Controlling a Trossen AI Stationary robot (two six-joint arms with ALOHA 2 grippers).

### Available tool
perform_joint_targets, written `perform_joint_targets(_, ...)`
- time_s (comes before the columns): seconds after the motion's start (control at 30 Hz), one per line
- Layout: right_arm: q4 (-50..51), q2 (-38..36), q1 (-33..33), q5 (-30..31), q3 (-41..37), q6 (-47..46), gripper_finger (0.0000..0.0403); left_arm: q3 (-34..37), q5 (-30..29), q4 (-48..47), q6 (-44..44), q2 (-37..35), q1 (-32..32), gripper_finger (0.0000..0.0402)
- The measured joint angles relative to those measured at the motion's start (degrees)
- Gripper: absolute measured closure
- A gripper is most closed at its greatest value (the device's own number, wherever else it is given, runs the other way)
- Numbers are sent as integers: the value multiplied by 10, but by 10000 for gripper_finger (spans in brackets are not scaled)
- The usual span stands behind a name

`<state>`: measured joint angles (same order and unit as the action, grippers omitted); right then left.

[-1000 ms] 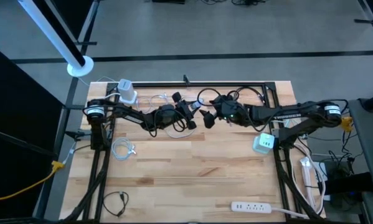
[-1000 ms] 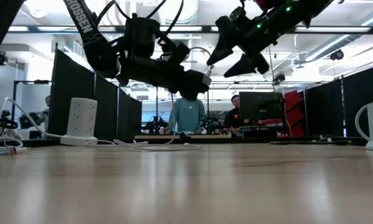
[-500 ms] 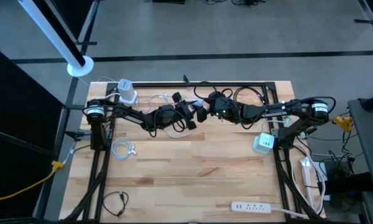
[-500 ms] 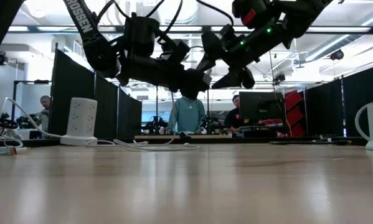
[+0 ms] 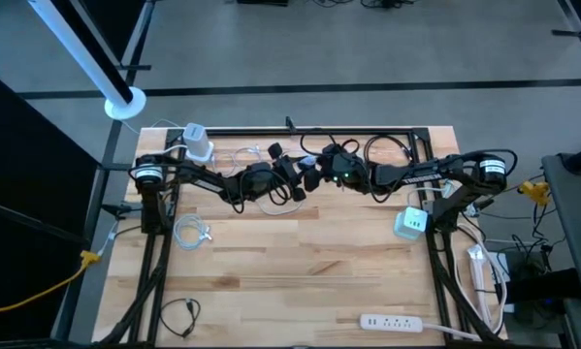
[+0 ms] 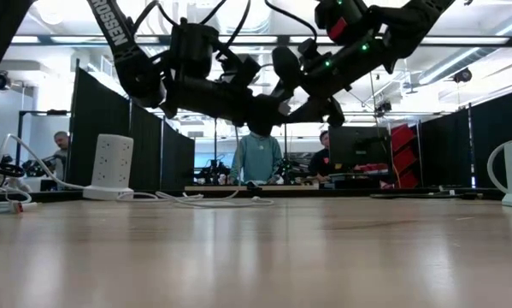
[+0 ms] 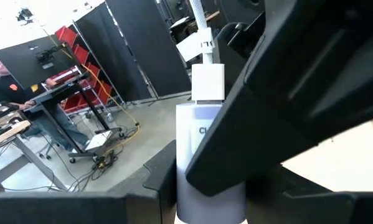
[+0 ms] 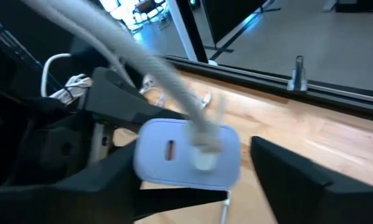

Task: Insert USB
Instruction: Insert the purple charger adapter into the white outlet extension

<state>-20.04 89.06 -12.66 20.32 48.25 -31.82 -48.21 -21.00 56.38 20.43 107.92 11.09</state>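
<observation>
While a white power strip (image 5: 399, 321) lies at the near edge of the wooden tabletop (image 5: 300, 262), a small white cube-shaped socket block (image 5: 411, 224) sits farther back toward the right side, and a loose white cable (image 5: 191, 233) rests toward the left. Both arms meet in the air above the far half of the tabletop. The left end effector (image 5: 298, 174) is clamped on a pale charger block (image 8: 187, 154), with a white USB plug (image 7: 207, 83) and its cable standing at the block's face; whether the plug is fully seated cannot be told. The right end effector (image 5: 314, 175) sits just beside the block, its fingers (image 8: 298, 171) spread on either side of it and apart from it. At the far left corner stands a white outlet tower (image 5: 200, 143). Beyond the tabletop, people (image 6: 258, 157) sit at desks.
</observation>
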Motion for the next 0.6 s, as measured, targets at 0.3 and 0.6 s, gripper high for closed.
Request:
perform_joint_targets(0.3,1,-2,-1,-17,0,17,195,0,2,-3,0,0,0,282)
perform_joint_targets(0.6,29,-20,-1,-28,0,48,210,0,7,-10,0,0,-1,229)
